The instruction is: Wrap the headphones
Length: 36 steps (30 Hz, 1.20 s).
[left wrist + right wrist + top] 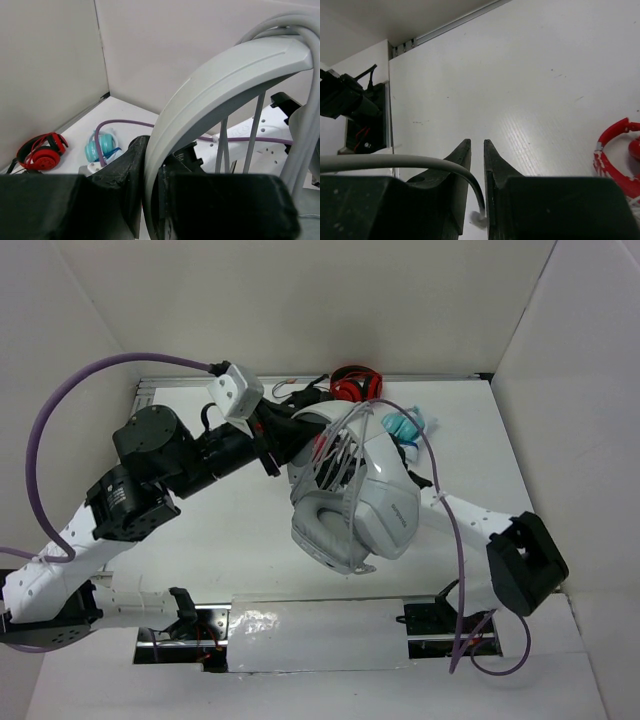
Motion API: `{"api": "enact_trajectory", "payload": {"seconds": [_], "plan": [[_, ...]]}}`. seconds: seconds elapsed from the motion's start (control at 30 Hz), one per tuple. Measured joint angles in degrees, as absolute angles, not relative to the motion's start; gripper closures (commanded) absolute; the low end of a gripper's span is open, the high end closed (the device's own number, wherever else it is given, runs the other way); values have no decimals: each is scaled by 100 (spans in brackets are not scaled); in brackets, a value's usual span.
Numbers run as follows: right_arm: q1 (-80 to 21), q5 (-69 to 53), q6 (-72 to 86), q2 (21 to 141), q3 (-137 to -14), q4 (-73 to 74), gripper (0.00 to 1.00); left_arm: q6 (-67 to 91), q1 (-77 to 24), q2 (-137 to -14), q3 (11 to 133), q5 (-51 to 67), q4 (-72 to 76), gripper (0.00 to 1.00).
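The large grey-white headphones (370, 510) hang in mid-air over the middle of the table, earcups low and towards the front. My left gripper (290, 445) is shut on their wide headband (225, 80), which fills the gap between its black fingers (125, 170). Several turns of the thin grey cable (335, 455) cross the headband's arch. In the top view the headphones hide my right gripper. In the right wrist view my right gripper (476, 142) stands slightly open, with the cable (420, 161) curving down loosely into the gap beside the right-hand finger.
A red pair of headphones (350, 385) lies at the back edge, with a light blue pair (405, 425) to its right. The right arm's purple hose (445, 490) loops past the headphones. White walls close in the table on three sides.
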State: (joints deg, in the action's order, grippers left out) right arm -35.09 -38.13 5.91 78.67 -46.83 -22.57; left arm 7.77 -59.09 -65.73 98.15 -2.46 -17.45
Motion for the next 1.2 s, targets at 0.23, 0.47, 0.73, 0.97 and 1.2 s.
{"api": "enact_trajectory", "payload": {"seconds": [0.23,0.47,0.73,0.97,1.2], "plan": [[-3667,-3763,976,8543,-4519,-2790,77,768,-5913,-6530,9793,-620,-1671,100],[-4106,-3594,1559,8569,-3850,-3542,96,742,-5918,-6453,9417,-1710,-1074,100],[-5607,-2005,2244,8313,-3092,-3621,100,1382,-5070,-7330,9312,-2724,-1007,100],[-6689,-502,2534,7824,-3085,-2943,100,2565,-3734,-8530,9878,-2578,-2305,100],[-7428,1063,2860,7424,-3872,-950,100,3527,-3046,-9181,9598,-2390,-3461,100]]}}
